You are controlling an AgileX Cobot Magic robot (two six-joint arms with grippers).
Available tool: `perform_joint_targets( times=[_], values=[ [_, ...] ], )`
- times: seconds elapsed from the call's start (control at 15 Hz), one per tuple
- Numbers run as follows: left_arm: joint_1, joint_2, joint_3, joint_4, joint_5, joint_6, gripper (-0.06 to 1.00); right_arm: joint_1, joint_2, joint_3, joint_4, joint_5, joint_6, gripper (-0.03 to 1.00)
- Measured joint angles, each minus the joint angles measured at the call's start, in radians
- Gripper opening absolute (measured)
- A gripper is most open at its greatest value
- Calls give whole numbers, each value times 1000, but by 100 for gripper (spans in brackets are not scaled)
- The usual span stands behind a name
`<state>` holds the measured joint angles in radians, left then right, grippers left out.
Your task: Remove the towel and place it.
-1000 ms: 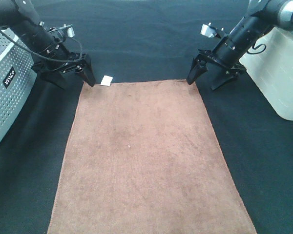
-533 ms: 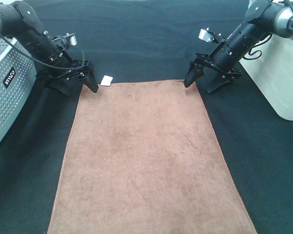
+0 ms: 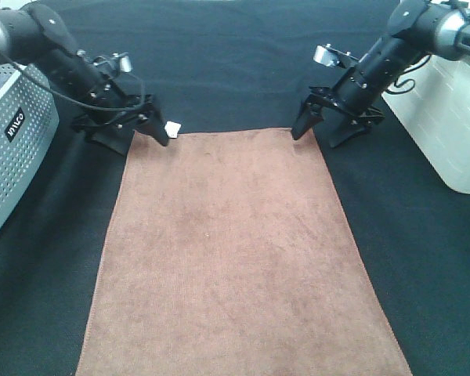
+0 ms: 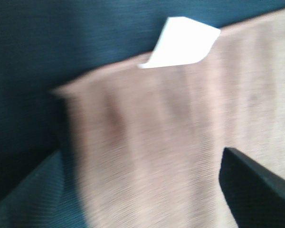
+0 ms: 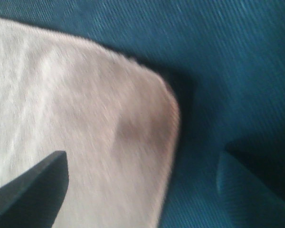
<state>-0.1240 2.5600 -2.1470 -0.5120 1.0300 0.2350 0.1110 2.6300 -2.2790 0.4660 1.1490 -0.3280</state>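
Shifting inward, L hand [image 3: 137, 139] now at towel [image 3: 235, 251] tag [image 3: 172, 127], R hand [image 3: 316, 135] at corner, both wide.

The left arm [image 3: 63, 59] slants down from the upper left corner of the high view toward the middle, wrist pitched so the left gripper [image 3: 137, 137] points down and inward, set low. Its jaws stand wide apart, one dark finger [image 3: 158, 133] nearer the centre, the other further out. The right arm [image 3: 384, 59] mirrors it from the upper right, the right gripper [image 3: 315, 135] low and spread wide. Each wrist view shows only two fingertips [image 4: 256, 190] [image 5: 33, 190], well apart at opposite sides
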Motion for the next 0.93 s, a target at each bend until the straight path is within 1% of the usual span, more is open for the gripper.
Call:
perform_joint_targets(
  times=[0.2, 0.33, 0.47, 0.53, 0.6, 0.67, 0.87, 0.93],
  values=[
    [-57, 8, 0, -18, -46, 0, 73, 64, 0, -3, -60, -103, 41, 78],
    [-69, 10, 0, -20, -55, -12, 69, 90, 0, -3, -122, -136, 85, 76],
    [-70, 10, 0, -20, -58, -17, 65, 106, 0, -3, -176, -146, 113, 69],
    [-70, 12, 0, -18, -61, -18, 60, 108, 0, -3, -197, -154, 116, 64],
    [-70, 14, 0, -18, -67, -18, 54, 109, 1, -3, -212, -167, 124, 49],
    [-70, 16, 1, -18, -71, -18, 39, 109, 2, -3, -215, -172, 127, 37],
    [-70, 16, 1, -17, -81, -18, 5, 109, 9, -3, -216, -190, 129, 2],
    [-70, 16, 1, -6, -87, -18, 1, 109, 9, -3, -219, -190, 129, 0]
  ],
)
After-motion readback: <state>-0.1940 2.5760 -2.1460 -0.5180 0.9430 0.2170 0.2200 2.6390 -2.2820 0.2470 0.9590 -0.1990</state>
